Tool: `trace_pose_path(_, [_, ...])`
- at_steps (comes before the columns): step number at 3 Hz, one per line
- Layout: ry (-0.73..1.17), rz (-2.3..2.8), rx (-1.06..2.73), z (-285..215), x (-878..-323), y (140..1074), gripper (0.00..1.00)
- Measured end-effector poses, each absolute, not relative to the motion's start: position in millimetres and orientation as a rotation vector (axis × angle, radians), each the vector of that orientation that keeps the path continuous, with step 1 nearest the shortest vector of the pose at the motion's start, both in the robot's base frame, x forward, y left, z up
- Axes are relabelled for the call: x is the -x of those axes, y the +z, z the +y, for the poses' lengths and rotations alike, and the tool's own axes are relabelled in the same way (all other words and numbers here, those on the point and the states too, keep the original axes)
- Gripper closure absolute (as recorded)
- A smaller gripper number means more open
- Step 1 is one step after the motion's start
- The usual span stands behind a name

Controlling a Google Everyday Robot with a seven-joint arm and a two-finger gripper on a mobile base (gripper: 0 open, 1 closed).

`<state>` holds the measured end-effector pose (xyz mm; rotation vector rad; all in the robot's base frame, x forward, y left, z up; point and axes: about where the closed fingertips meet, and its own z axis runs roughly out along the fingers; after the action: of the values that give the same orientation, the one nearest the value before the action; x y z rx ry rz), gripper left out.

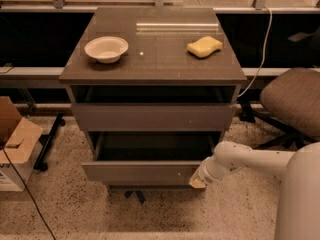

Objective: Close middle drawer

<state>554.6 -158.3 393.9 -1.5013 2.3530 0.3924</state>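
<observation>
The middle drawer (142, 173) is pulled out from the grey-brown cabinet (150, 79). It has a slim plain front panel with a tiny pale dot, and its inside is dark. A taller-fronted drawer (152, 117) sits above it, with a dark opening above its front. My gripper (196, 180), on a white arm coming from the lower right, is at the right end of the middle drawer's front panel, against or very near it.
A white bowl (106, 49) and a yellow sponge (204, 46) lie on the cabinet top. An office chair (292, 104) stands to the right, with a cable hanging beside it. A cardboard box (15, 144) stands on the speckled floor at left.
</observation>
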Motion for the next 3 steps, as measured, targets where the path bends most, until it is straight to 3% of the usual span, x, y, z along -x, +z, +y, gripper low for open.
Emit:
trace_pose_path(2, [0.33,2.286,1.461,-174,-604,406,1.0])
trace_pose_path(3, [0.299,2.256,1.465,-175,-624,413,0.82])
